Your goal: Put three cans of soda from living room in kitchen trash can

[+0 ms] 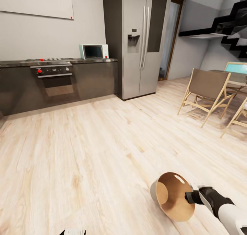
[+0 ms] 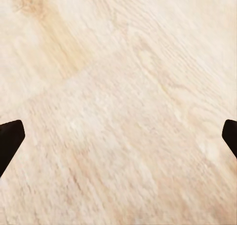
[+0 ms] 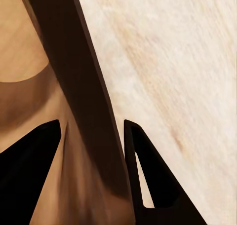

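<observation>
Right gripper pinches the rim of the tash can; in the right wrist view one finger sits inside the orange-brown wall, the other outside, bin wall between them. Bin is held tipped, mouth facing up toward the head camera, grey outer side showing at its left, over the wood floor near the floor's near-right part. Inside looks bare, no can visible in it. Left gripper spread wide, dark fingertips at the frame sides, nothing between, plain floor boards below. Largest down: floor; tall steel double-door fridge at the far edge; dark kitchen counter left of it, touching the fridge side, with built-in oven; wooden folding chair at the floor's right side, second chair with teal seat back behind it; white-teal microwave on the counter's right end.
</observation>
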Motion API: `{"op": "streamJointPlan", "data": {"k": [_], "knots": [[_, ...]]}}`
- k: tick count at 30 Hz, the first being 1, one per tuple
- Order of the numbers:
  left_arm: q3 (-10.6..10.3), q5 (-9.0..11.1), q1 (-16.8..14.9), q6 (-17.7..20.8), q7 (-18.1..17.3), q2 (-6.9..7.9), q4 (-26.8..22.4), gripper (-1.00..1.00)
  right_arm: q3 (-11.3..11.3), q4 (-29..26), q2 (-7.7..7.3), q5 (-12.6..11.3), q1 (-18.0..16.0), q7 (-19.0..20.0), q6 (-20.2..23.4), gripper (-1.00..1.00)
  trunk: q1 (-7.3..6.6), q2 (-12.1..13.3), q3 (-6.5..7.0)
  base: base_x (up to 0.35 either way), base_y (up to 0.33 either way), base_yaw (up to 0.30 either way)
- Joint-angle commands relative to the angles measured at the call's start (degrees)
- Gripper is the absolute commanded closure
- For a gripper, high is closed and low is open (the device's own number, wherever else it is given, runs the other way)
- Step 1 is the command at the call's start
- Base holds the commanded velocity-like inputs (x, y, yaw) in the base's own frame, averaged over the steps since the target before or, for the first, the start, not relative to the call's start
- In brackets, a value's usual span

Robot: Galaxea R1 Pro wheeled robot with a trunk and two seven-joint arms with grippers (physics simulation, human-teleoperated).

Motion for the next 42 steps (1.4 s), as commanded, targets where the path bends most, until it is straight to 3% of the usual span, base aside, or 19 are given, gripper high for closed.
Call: {"op": "streamJointPlan", "data": {"k": [1,6,13,14,19,32,42], "knots": [[-0.01,0.0,0.0,0.0,0.0,0.0,0.01,-1.0,-0.6,-0.09,0.0,-0.57,0.51,0.18,-0.93,1.0,-0.03,0.01,0.24,0.0,0.0,0.0],[-0.01,0.0,0.0,0.0,0.02,0.0,0.03,-1.0,-0.58,-0.08,-0.15,-0.39,4.54,0.18,-6.35,1.0,-0.16,0.08,1.35,0.0,0.0,0.0],[-0.01,0.0,0.0,0.0,0.06,0.0,0.01,-1.0,-0.11,-0.4,-0.34,-0.15,8.04,0.24,-9.31,1.0,-0.34,0.17,2.9,0.0,0.0,0.0],[-0.01,0.0,0.0,0.0,0.08,0.0,0.03,-1.0,0.41,-0.31,-0.37,0.24,9.19,0.26,-12.97,1.0,-0.36,0.19,3.12,0.0,0.0,0.0],[-0.01,0.0,0.0,0.0,0.17,0.0,0.07,-1.0,0.95,-0.4,-0.39,1.06,11.72,0.39,-19.41,1.0,-0.49,0.25,4.23,0.0,0.0,0.0],[-0.01,0.0,-0.01,0.0,0.28,0.0,0.1,-1.0,0.82,-0.17,-0.62,0.9,13.01,3.4,-26.76,1.0,-2.96,4.69,6.64,0.0,0.0,0.0],[-0.02,0.0,0.0,0.0,0.34,0.0,0.1,-1.0,0.42,-0.52,-1.04,0.43,13.74,7.1,-27.78,1.0,-5.16,8.7,8.44,0.0,0.0,0.0]]}}
